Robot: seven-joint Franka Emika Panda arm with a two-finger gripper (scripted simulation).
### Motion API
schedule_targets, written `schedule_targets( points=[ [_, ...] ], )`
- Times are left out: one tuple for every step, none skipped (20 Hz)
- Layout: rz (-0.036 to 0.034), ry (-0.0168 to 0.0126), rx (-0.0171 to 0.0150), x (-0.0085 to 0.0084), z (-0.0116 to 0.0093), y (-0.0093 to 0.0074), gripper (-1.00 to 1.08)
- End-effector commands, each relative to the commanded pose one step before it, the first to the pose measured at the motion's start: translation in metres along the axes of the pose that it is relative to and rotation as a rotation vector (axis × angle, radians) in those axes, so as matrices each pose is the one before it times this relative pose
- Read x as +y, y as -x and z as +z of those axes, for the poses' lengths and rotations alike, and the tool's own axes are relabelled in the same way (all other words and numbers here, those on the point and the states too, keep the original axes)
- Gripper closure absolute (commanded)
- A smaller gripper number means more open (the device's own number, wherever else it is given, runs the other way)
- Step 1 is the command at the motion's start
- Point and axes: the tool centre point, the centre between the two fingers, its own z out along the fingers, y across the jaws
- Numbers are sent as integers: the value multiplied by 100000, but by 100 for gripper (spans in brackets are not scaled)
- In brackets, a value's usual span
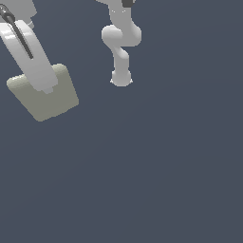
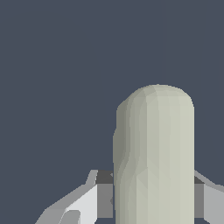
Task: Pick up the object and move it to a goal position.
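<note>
Item: your object (image 1: 47, 99), pale beige-olive block | Location: upper left of the exterior view; centre-right of the wrist view (image 2: 155, 157) | Gripper (image 1: 46, 88): closed on the block, fingers (image 2: 89, 201) flanking both sides.

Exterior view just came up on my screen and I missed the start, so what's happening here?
A simulated Panda arm is handling the pale beige-olive block. In the wrist view the block sits between the two fingers, which close against its sides, so it appears gripped. In the exterior view the gripper and block are near the upper left, over a plain dark floor. No goal marker is visible, so progress is unclear.
</note>
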Motion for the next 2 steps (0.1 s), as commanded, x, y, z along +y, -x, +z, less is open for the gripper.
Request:
schedule_targets(
  points=[
    [-31, -24, 22, -12, -135, -52, 108],
    [0, 0, 0, -1, -6, -3, 108]
  ],
)
